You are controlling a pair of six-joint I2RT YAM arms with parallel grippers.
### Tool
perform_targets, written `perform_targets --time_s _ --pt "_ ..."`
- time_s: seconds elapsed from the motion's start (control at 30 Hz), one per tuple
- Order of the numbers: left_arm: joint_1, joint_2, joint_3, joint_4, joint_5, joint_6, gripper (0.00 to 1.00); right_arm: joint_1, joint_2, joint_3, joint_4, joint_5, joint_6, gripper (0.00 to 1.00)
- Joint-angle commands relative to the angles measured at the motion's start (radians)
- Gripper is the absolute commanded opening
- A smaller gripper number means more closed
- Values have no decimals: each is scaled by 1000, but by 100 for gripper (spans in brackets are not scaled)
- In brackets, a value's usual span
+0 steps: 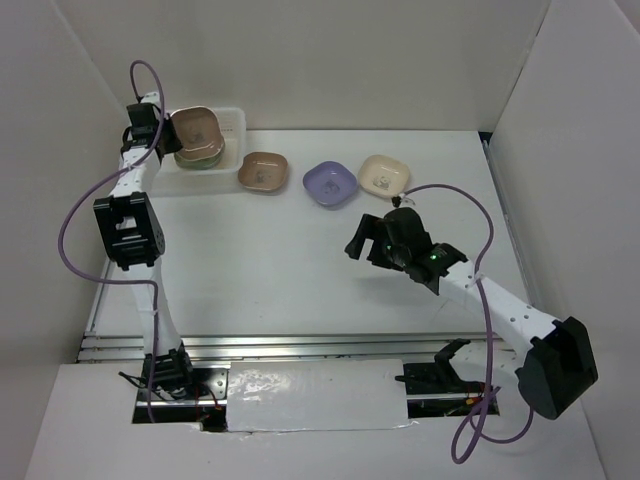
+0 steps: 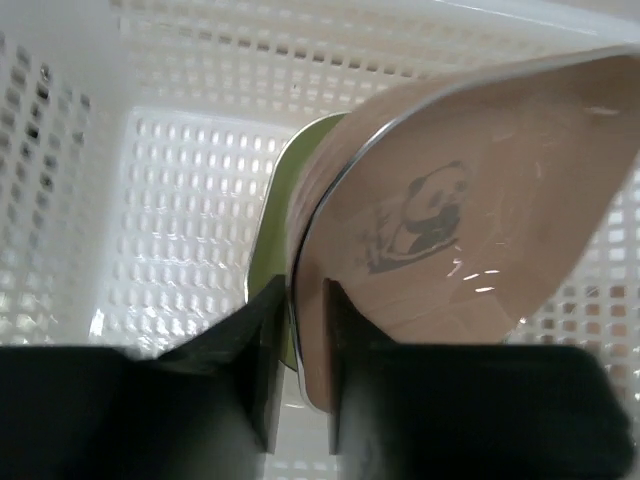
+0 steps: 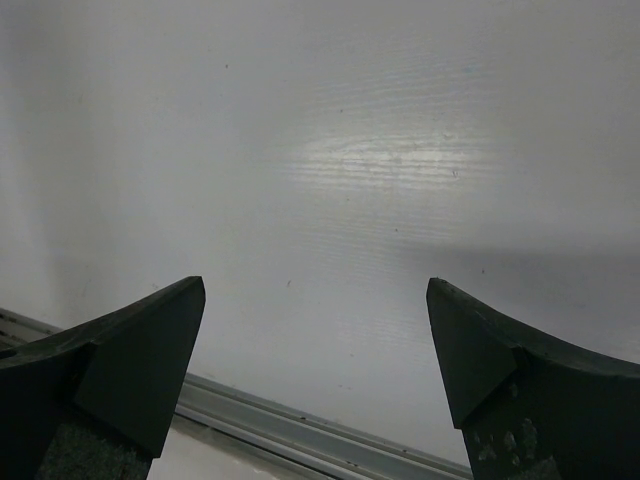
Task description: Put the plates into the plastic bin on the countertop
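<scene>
My left claw (image 2: 300, 300) pinches the rim of the panda plate (image 2: 470, 220), tilted inside the bin (image 2: 180, 200) over a green plate (image 2: 270, 230). My right claw (image 3: 315, 290) gapes wide over the countertop (image 3: 380, 150), the purple plate (image 1: 330, 183) and the cream plate (image 1: 384, 175) just beyond it.

One bin (image 1: 236, 125), three plates on the counter (image 1: 300, 270), brown plate (image 1: 263, 172), purple plate (image 1: 330, 183), cream plate (image 1: 384, 175), two more showing in the bin, tan plate (image 2: 480, 200), green plate (image 2: 272, 230), two grippers, left gripper (image 2: 300, 292), right gripper (image 3: 315, 290).

Smooth, shiny brown plate (image 2: 480, 200). White plastic bin (image 2: 180, 220) with little holes. Dull, smooth white countertop (image 3: 380, 150).
</scene>
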Motion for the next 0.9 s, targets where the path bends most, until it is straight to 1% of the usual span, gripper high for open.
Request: perform_targets --time_s 0.0,0.03,0.07,0.1,0.13,0.17,0.2,0.27,0.3,0.33,0.37,0.4,0.43,0.47,0.5,0.53,0.57,0.6,0.63,0.67,0.73,0.77,0.8,0.83,0.87 --pt "-11 24 104 10 8 26 36 18 23 45 65 2 -24 100" --pt "-11 33 116 -3 2 28 63 21 33 53 67 2 -27 100" --pt "-14 30 120 -7 -1 32 75 18 39 56 67 2 -34 100" --pt "-22 18 104 0 -47 25 90 18 47 60 67 5 -37 100" --pt "-22 -10 92 13 -50 18 99 17 59 66 64 11 -37 100" --pt "-22 -31 74 28 -59 6 99 9 67 74 62 15 -35 100" --pt "-22 -56 40 39 -76 -41 99 -14 81 76 68 16 -37 100" --pt "-20 -149 -9 82 -128 -105 99 -55 98 79 93 9 -23 100" --pt "-24 -189 -64 88 -145 -188 99 -118 133 82 110 -4 -23 100" --pt "-27 -270 -93 86 -161 -228 99 -153 162 114 121 -4 -18 100" --pt "-33 -312 -151 68 -173 -315 99 -193 197 143 121 5 -12 100" --pt "-52 -356 -178 50 -178 -352 99 -262 286 178 116 28 -14 100" --pt "-69 -437 -198 -22 -200 -386 99 -288 343 273 74 96 1 100" --pt "-114 -475 -237 -51 -214 -411 99 -311 457 328 53 124 -1 100" --pt "-146 -508 -257 -78 -233 -405 99 -362 514 376 12 144 -3 100" --pt "-175 -566 -274 -119 -306 -396 99 -385 573 487 -16 128 -4 100" --pt "-204 -581 -296 -133 -334 -378 99 -407 623 541 -37 108 -9 100" --pt "-220 -596 -299 -150 -337 -368 99 -436 707 581 -65 97 -12 100" --pt "-218 -593 -270 -246 -336 -382 99 -445 740 638 -65 88 -20 100" --pt "-247 -595 -259 -281 -310 -408 99 -460 791 687 -63 91 -27 100" --pt "-267 -620 -279 -360 -267 -420 99 -470 851 749 -79 72 -41 100" --pt "-305 -640 -303 -362 -270 -419 99 -470 916 792 -95 63 -47 100" --pt "-332 -701 -339 -356 -273 -420 99 -468 953 873 -134 59 -58 100" --pt "-383 -740 -415 -325 -280 -404 99 -465 1022 916 -157 51 -64 99" --pt "-407 -769 -451 -317 -287 -400 99 -465 1055 963 -203 48 -70 99"
